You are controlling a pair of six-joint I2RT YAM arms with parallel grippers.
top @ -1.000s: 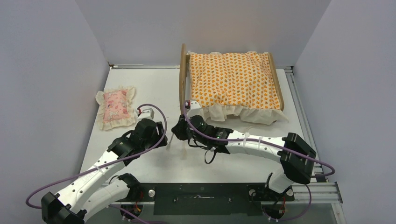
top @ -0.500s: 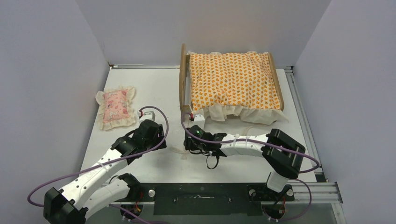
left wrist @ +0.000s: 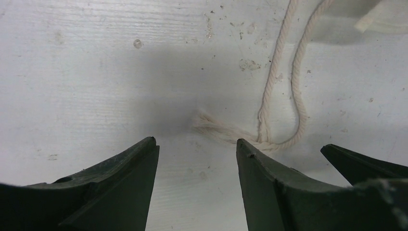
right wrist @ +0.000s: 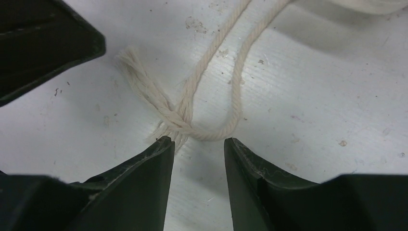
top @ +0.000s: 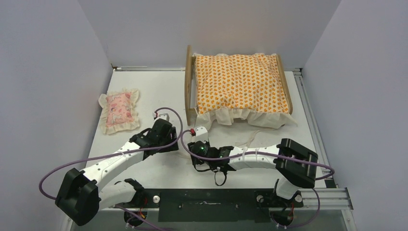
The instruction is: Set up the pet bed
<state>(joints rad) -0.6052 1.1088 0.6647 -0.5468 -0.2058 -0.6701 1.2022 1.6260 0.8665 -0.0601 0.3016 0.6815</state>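
The pet bed stands at the back right, its rounded headboard on the left, with the orange-patterned cushion lying in it. A cream cord lies on the table in a loop, its frayed ends crossing just beyond my left gripper, which is open and empty. My right gripper is also open, its tips just short of the cord's crossing, holding nothing. In the top view the left gripper and right gripper meet in front of the bed.
A small pink frilled pillow lies at the left of the table. The cushion's white ruffle spills over the bed's near side. Each wrist view shows the other gripper's finger close by. Grey walls enclose the table.
My right gripper has opened and let the cord drop onto the table, pulling back toward the near edge. My left arm has come down close to the cord's ends.
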